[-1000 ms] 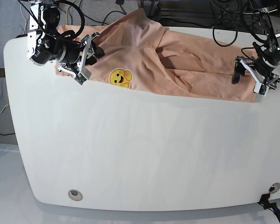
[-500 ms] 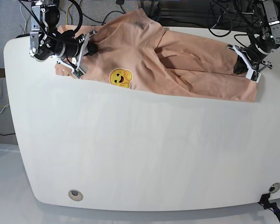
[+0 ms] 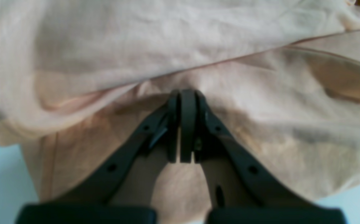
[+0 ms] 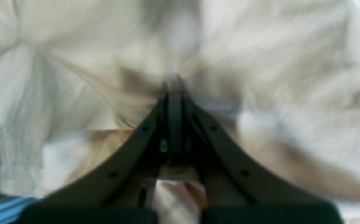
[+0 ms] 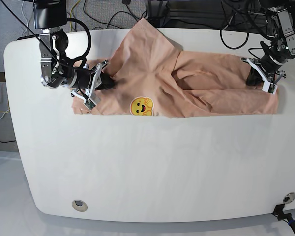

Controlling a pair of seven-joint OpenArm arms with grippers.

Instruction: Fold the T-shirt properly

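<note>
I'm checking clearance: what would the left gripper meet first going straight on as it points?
The T-shirt: the left gripper points right at its folds. Contact looks likely already, though depth is unclear.

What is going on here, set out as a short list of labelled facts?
item: T-shirt, peach-pink
print: yellow smiley face with a small hand shape, facing up
state: stretched in a wide band along the table's far side, with creases and overlapping layers
loose part: one piece pokes up past the far table edge
left hand: fingertips together on the shirt, at the base view's right end
right hand: fingertips together at the shirt, at the base view's left end
surface: white table
folding: not finished
</note>
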